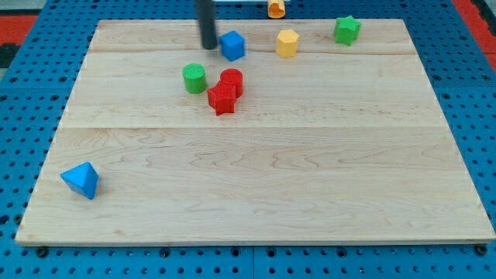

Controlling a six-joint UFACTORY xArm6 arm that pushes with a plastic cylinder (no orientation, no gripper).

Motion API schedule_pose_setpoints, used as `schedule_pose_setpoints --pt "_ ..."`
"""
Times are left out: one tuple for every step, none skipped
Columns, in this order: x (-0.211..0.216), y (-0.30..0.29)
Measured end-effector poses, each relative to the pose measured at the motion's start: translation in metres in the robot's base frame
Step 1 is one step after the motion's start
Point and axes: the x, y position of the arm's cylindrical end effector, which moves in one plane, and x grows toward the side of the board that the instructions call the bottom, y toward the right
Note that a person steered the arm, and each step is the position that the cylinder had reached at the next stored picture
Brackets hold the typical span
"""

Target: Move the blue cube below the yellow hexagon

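The blue cube (232,45) sits near the view's top, left of the yellow hexagon (287,43). The two are about a block's width apart. My tip (209,46) is at the end of the dark rod that comes down from the view's top edge. It stands just left of the blue cube, touching it or nearly so.
A green cylinder (194,78), a red cylinder (232,80) and a red star-shaped block (222,99) cluster below the cube. A green star (346,30) lies at top right, an orange block (276,8) beyond the wooden board's (256,178) top edge, a blue triangular block (81,180) at bottom left.
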Motion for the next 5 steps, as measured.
schedule_pose_setpoints --pt "0.019 0.002" --pt "0.005 -0.031" --pt "-0.042 -0.046" --pt "-0.023 0.007" --pt "-0.003 0.044"
